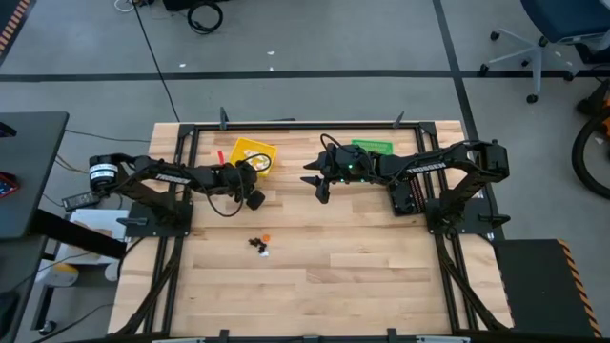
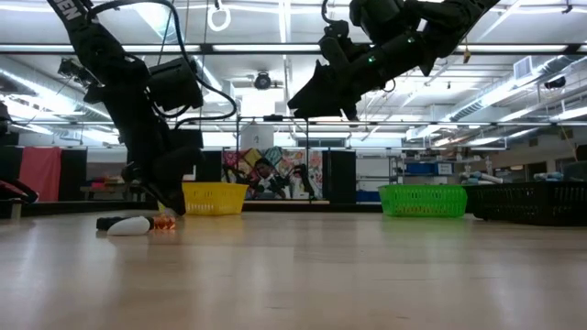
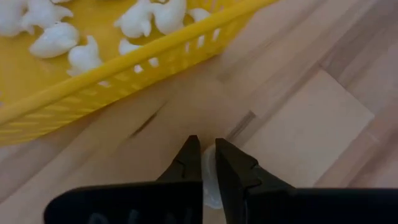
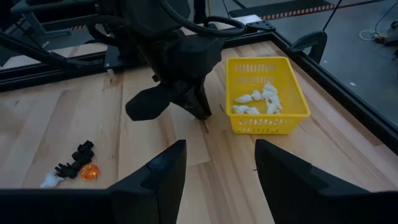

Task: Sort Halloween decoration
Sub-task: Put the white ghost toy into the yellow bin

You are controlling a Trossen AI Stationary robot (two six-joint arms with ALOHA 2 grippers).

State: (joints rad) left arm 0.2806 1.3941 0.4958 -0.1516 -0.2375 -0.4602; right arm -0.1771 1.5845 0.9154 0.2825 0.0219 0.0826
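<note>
The Halloween decoration that lies loose is a small pile of black, orange and white trinkets (image 1: pixel 259 245) (image 4: pixel 71 169) on the wood near the table's middle. More white trinkets (image 3: pixel 56 38) (image 4: pixel 258 99) lie in the yellow bin (image 1: pixel 253 154). My left gripper (image 3: pixel 207 146) (image 1: pixel 255 198) hovers low just on the near side of that bin and is shut on a white trinket. My right gripper (image 4: pixel 214 162) (image 1: pixel 319 191) hangs open, high above the table's middle, right of the yellow bin. My left gripper pinches a small white trinket (image 3: pixel 209 180) between its two fingers. It comes from above, slanting down toward the far edge. Only a sliver of white shows in the narrow gap, so which part of the trinket is held cannot be told.
The green bin (image 1: pixel 374 147) (image 2: pixel 422 200) stands at the far edge, right of the yellow one. The black bin (image 2: pixel 532 202) sits under my right arm at the table's right. Bare wood spreads over the near half of the table.
</note>
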